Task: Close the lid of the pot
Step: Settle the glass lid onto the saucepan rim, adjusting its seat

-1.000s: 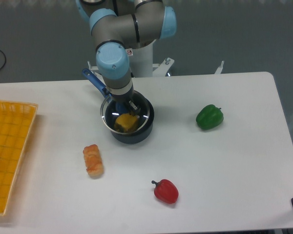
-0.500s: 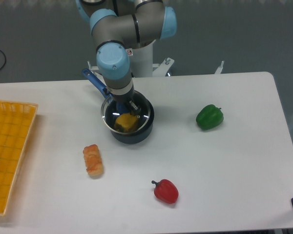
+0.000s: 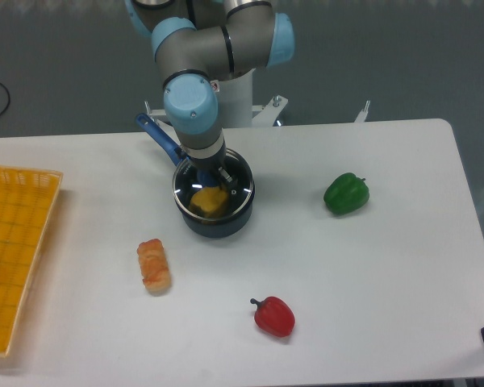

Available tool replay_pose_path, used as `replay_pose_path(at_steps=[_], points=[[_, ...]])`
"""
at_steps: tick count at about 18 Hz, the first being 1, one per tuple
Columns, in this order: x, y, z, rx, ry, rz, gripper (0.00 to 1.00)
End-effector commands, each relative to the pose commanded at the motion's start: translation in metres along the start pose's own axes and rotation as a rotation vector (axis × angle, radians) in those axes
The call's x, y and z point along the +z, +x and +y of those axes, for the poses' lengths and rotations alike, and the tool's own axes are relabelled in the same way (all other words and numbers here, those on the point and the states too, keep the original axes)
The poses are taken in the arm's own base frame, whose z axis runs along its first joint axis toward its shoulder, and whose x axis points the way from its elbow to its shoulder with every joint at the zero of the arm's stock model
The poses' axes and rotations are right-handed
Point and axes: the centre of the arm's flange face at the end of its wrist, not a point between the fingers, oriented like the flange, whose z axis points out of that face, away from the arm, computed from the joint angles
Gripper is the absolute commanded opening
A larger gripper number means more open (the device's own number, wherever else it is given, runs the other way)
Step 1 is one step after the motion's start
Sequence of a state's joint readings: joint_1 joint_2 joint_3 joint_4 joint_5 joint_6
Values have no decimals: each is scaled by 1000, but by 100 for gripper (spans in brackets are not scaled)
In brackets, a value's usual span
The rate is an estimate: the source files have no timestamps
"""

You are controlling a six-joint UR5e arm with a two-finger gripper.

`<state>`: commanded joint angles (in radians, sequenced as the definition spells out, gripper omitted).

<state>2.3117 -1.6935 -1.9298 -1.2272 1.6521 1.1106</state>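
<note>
White rectangular table [image 3: 371, 266] against grey floor. Yellow mesh basket [image 3: 16, 242] at 9 o'clock edge; an orange item partly visible at the frame edge. Small dark round saucepan with blue straight handle [image 3: 230, 222] at 11 o'clock of centre, holding a yellow object [image 3: 210, 200]. Round glass lid with silver rim [image 3: 240, 189] over the pot. Two-finger gripper [image 3: 203, 173] at lid centre; grip state cannot be told. Green pepper [image 3: 345, 193] at 2 o'clock, red pepper [image 3: 274, 316] at 6, bread roll [image 3: 154, 264] at 8.
</note>
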Motion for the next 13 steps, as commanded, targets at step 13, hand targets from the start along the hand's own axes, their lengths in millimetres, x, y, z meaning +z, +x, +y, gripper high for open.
replay_pose_path(at_steps=[13], points=[[-4, -2, -3, -4, 5, -8, 44]])
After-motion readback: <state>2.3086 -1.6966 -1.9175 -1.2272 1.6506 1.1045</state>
